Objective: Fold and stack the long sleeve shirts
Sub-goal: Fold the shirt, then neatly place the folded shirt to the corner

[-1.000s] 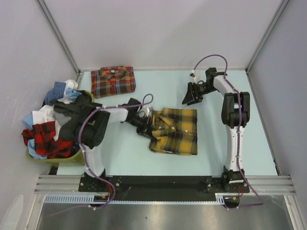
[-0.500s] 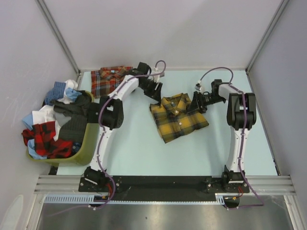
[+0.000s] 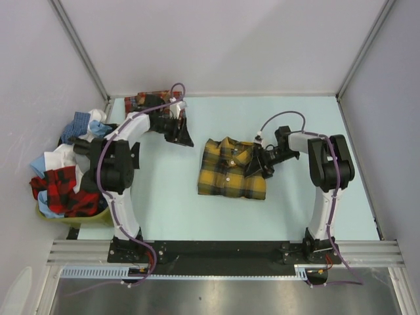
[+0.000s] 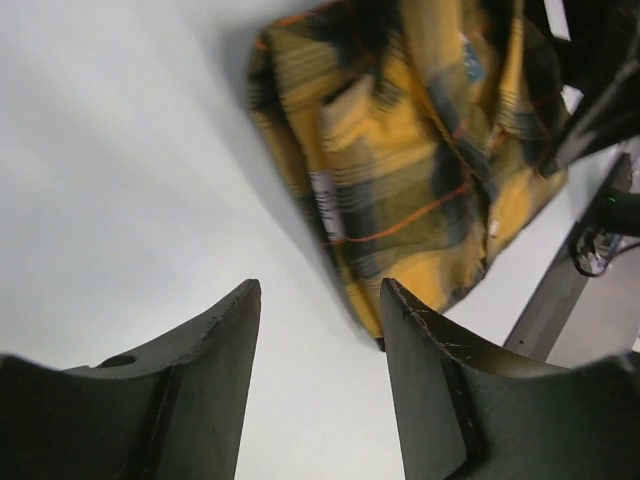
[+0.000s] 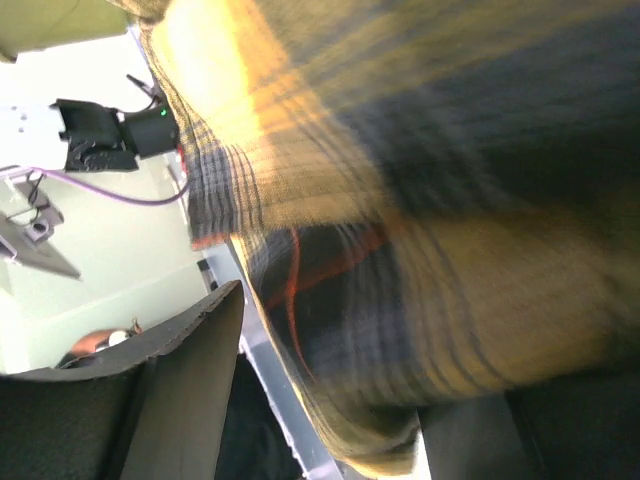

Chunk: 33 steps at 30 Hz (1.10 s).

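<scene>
The yellow-and-black long sleeve shirt point(image 3: 233, 176) lies folded mid-table, collar toward the back. The red-orange one point(image 3: 146, 100) lies folded at the back left, mostly covered by my left arm. My left gripper point(image 3: 184, 135) hangs open and empty just left of the yellow shirt's collar. In the left wrist view that gripper point(image 4: 320, 300) frames bare table, with the yellow shirt point(image 4: 420, 160) ahead. My right gripper point(image 3: 262, 161) sits at the yellow shirt's right edge. In the right wrist view its jaws point(image 5: 350, 385) stand wide, with the shirt's edge point(image 5: 420, 200) between them, covering the right finger.
An olive-green basket point(image 3: 98, 216) heaped with mixed clothes stands at the left edge, beside my left arm. Grey walls with metal posts close the table at back and both sides. An aluminium rail point(image 3: 223, 252) runs along the near edge.
My left gripper let go of the yellow shirt, opened and swung to the back left. The shirt shifted and turned on the table. My right gripper came down onto its right edge.
</scene>
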Each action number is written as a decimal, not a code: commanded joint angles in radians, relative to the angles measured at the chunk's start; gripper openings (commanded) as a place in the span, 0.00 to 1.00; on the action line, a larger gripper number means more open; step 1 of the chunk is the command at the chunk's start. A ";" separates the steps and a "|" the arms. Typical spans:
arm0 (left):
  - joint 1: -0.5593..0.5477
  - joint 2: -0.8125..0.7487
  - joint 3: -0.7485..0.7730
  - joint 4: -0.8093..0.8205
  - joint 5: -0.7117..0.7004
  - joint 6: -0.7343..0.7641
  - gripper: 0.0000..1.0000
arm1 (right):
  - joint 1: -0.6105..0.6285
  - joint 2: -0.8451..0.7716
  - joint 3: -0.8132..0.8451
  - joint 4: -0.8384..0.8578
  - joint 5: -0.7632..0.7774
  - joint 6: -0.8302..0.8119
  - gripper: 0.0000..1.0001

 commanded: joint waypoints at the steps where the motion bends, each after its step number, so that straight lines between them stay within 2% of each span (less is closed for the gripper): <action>1: -0.041 -0.059 -0.063 0.071 0.077 0.004 0.57 | -0.108 -0.038 0.101 -0.108 0.092 -0.062 0.68; 6: -0.090 -0.002 -0.005 0.094 0.051 -0.028 0.61 | -0.145 0.006 0.265 -0.124 0.135 -0.079 0.62; 9: -0.104 0.046 0.027 0.114 0.041 -0.064 0.65 | -0.135 0.045 0.298 -0.102 0.140 -0.070 0.59; 13: -0.117 0.096 0.061 0.151 0.051 -0.090 0.66 | -0.125 0.075 0.306 -0.074 0.177 -0.062 0.59; 16: -0.133 0.118 0.084 0.151 0.077 -0.085 0.62 | -0.120 0.082 0.306 -0.077 0.191 -0.079 0.58; 23: -0.144 0.119 0.061 0.163 0.094 -0.076 0.38 | -0.076 0.085 0.326 -0.140 0.221 -0.228 0.57; 26: -0.144 0.119 0.054 0.174 0.099 -0.081 0.31 | -0.066 0.094 0.359 -0.153 0.226 -0.243 0.43; 27: -0.144 0.119 0.053 0.179 0.099 -0.082 0.29 | -0.065 0.091 0.370 -0.156 0.229 -0.245 0.32; 29: -0.143 0.119 0.047 0.192 0.096 -0.090 0.22 | -0.065 0.088 0.405 -0.171 0.235 -0.261 0.21; 30: -0.143 0.118 0.046 0.200 0.097 -0.094 0.20 | -0.063 0.086 0.419 -0.180 0.241 -0.274 0.10; 32: -0.140 0.116 0.035 0.214 0.093 -0.107 0.09 | -0.060 0.083 0.469 -0.225 0.258 -0.312 0.01; 33: -0.138 0.112 0.031 0.219 0.088 -0.113 0.06 | -0.057 0.083 0.490 -0.243 0.267 -0.326 0.00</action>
